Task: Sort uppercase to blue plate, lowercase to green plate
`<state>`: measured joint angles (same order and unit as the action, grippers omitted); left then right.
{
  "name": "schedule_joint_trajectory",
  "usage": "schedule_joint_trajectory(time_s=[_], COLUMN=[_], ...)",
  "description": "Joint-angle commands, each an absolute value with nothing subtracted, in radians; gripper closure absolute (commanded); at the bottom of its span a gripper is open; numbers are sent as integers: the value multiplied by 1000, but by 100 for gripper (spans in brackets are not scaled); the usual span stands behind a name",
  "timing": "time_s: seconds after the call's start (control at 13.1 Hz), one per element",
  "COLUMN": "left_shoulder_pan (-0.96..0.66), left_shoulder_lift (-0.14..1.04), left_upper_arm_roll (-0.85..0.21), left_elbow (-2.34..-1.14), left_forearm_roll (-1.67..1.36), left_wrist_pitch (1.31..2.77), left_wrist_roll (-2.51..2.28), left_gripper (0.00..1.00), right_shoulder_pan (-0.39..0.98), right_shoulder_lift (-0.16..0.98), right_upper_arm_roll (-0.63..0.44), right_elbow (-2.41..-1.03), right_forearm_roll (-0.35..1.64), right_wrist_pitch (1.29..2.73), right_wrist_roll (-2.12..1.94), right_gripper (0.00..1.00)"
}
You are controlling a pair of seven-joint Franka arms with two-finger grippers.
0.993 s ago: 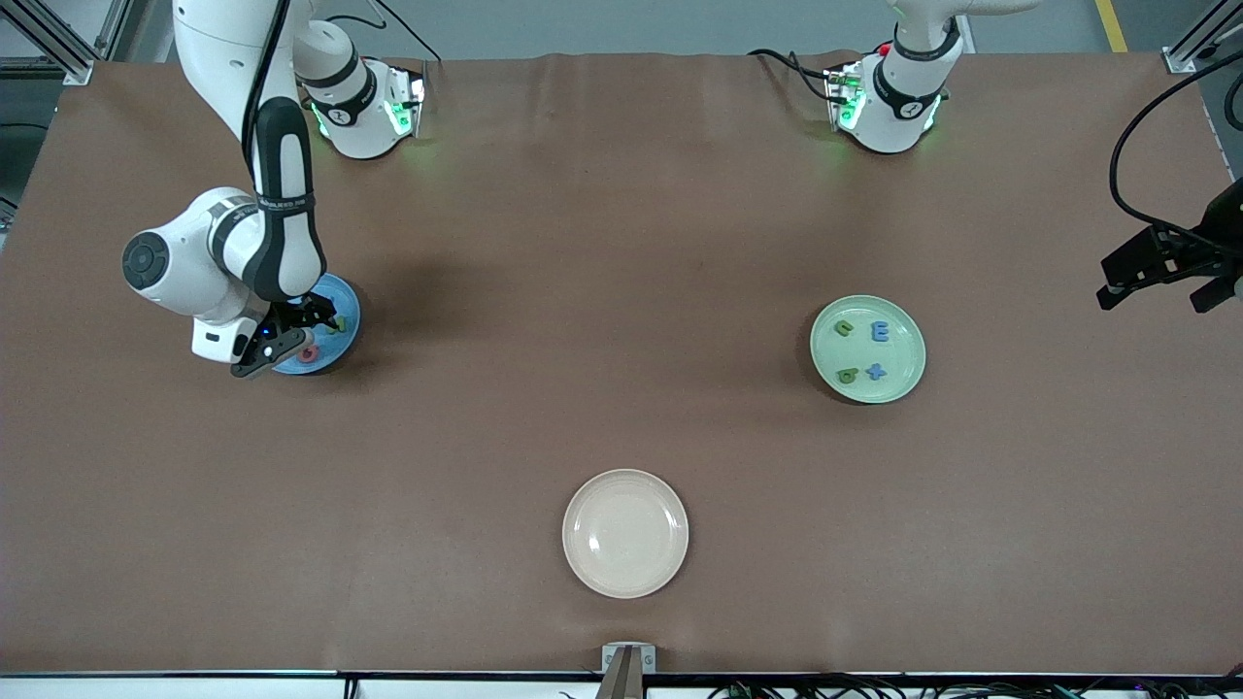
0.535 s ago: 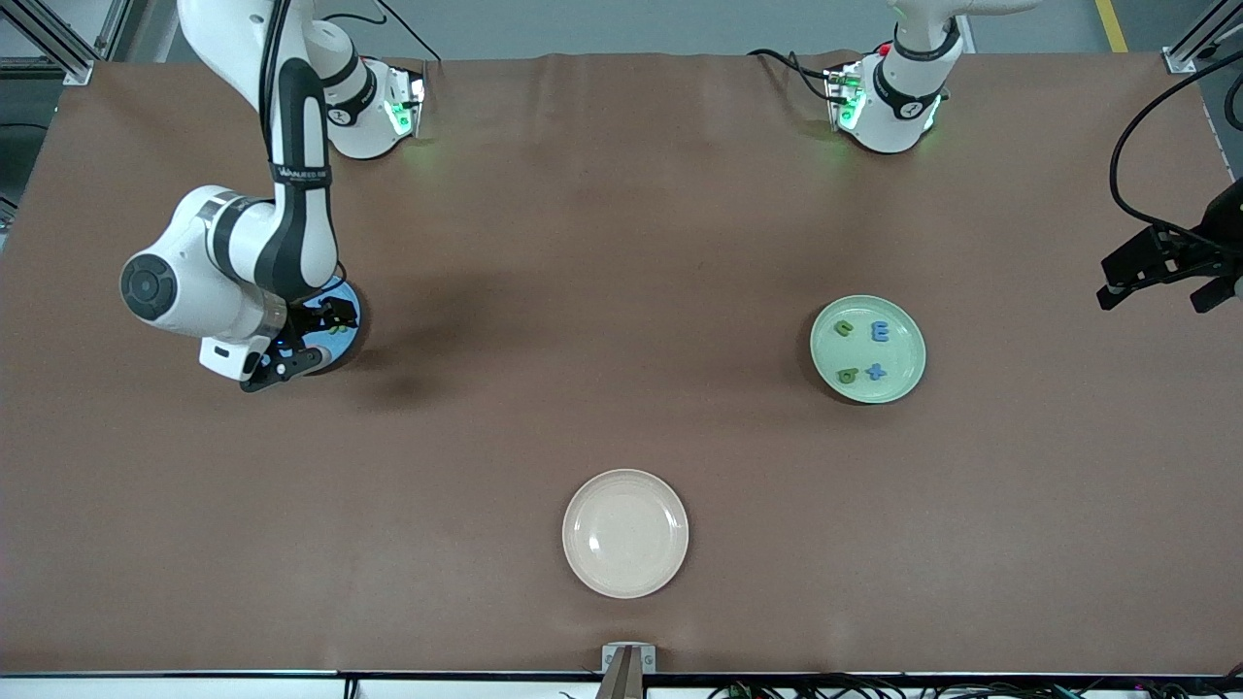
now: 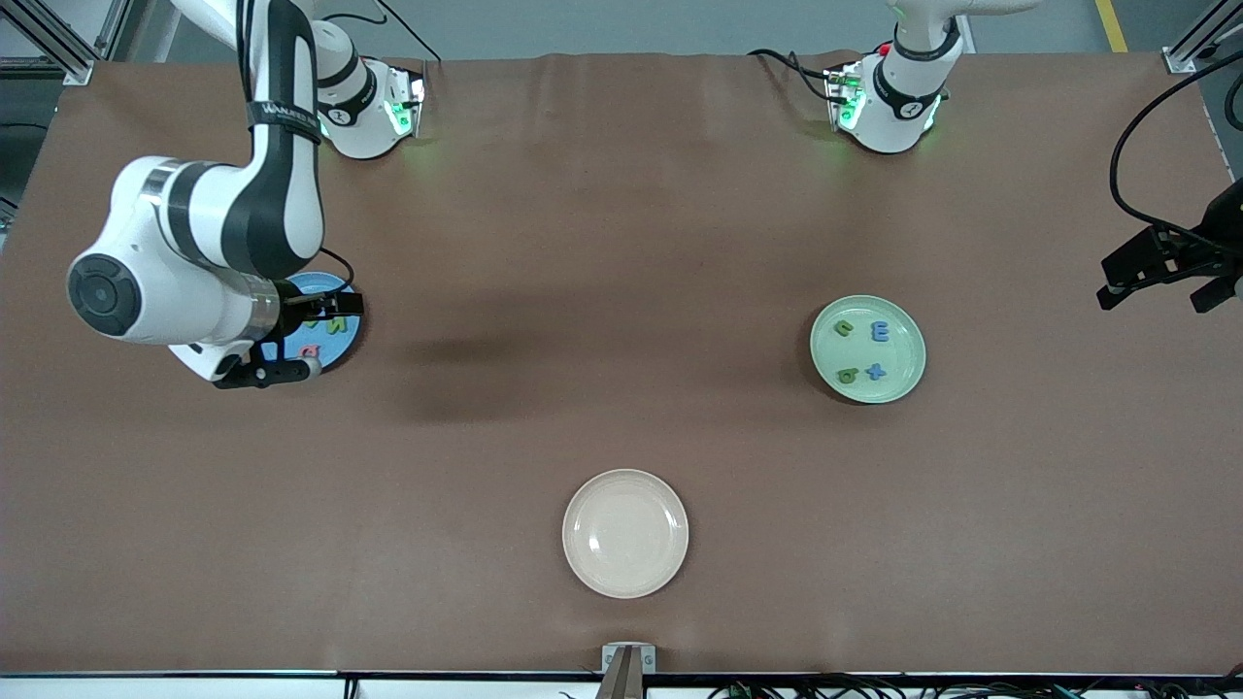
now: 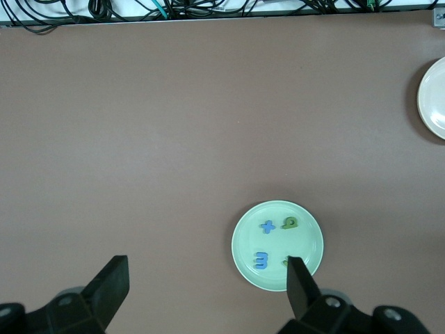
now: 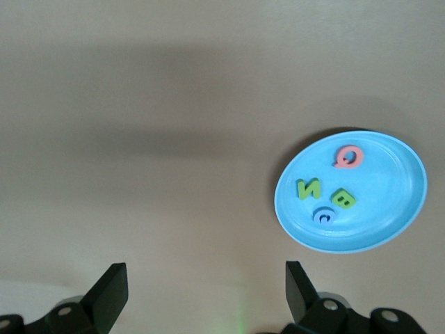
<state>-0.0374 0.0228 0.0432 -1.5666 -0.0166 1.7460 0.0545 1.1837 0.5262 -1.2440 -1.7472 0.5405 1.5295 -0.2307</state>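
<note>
The blue plate (image 3: 346,339) (image 5: 389,188) lies at the right arm's end of the table and holds the uppercase letters: a pink Q (image 5: 348,156), a green N (image 5: 309,188), a green B (image 5: 343,200) and a blue C (image 5: 324,216). My right gripper (image 3: 296,340) (image 5: 205,275) hangs open and empty above this plate, and its wrist hides part of the plate in the front view. The green plate (image 3: 915,351) (image 4: 306,243) holds the lowercase letters: a blue t (image 4: 267,227), a green p shape (image 4: 290,223), a blue m shape (image 4: 261,260) and a green one half hidden. My left gripper (image 3: 1160,286) (image 4: 206,271) waits open, high over the table's edge.
A cream plate (image 3: 625,533) (image 4: 434,97) with nothing on it lies near the front edge of the brown table. Cables (image 4: 174,8) run along that edge.
The right arm has lifted up from the blue plate with its gripper open and empty. The left arm has not moved.
</note>
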Motion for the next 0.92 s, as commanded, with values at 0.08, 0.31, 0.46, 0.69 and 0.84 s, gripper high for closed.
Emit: schedule_joint_trajectory(time_s=[0.08,0.31,0.46,0.69,0.84], left_shoulder_pan=[-35,-35,-35,-34,-35], left_shoulder_lift=[14,14,14,14,14], left_upper_arm_roll=[41,41,41,41,41], left_elbow=[-1563,-1563,-1563,-1563,-1563], left_forearm_roll=[-20,-18,-20,-18,-18], left_wrist_pitch=[1735,1733,1733,1733,1733], left_wrist_roll=[43,43,43,43,43], left_gripper=[0,0,0,0,0], right_shoulder_pan=[1088,896,760,470,314], right_shoulder_lift=[509,496,418,261,177], right_upper_arm_roll=[-1194,-1025,-825,-365,-191], right_elbow=[-1591,-1444,-1411,-1465,-1555], right_forearm_roll=[465,419,326,91,46], right_wrist_pitch=[1430,1353,1359,1433,1492], right_wrist_roll=[-143,-138,-47,105,110], right_gripper=[0,0,0,0,0])
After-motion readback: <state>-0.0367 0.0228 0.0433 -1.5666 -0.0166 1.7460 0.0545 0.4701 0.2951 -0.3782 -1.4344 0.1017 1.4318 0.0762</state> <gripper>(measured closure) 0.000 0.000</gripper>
